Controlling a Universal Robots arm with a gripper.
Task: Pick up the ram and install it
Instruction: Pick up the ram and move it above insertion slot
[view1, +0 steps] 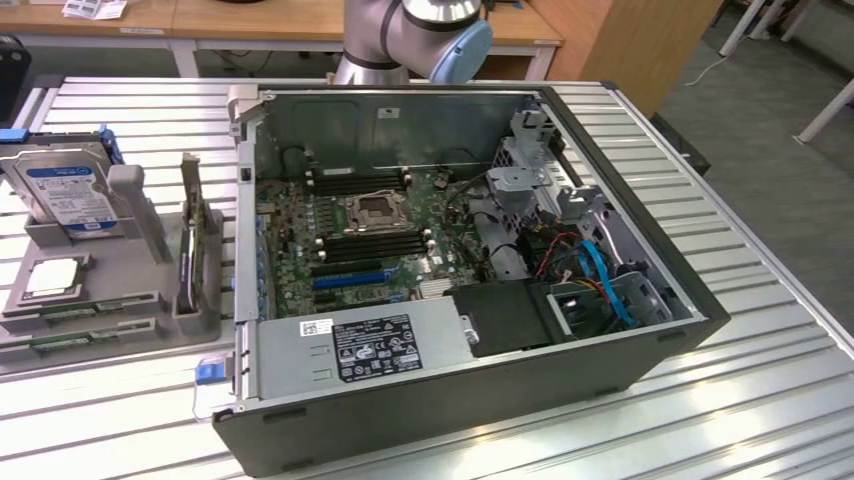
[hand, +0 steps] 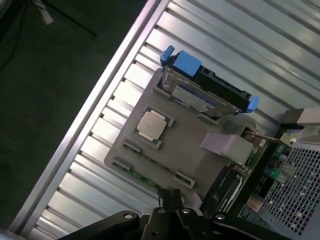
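One closed gripper (hand: 171, 194), holding nothing, hovers over the grey parts tray (hand: 187, 145), nearest the ram (hand: 150, 178) standing upright along its edge.

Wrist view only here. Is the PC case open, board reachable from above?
Observer: Yes. The case lies on its side, open side up, motherboard exposed.
Operator: Memory slots?
Observer: Dark slots run on both sides of the CPU socket; they look empty.
Operator: Anything bulky near them?
Observer: The power supply fills the case's end nearest the exterior camera, away from those slots.
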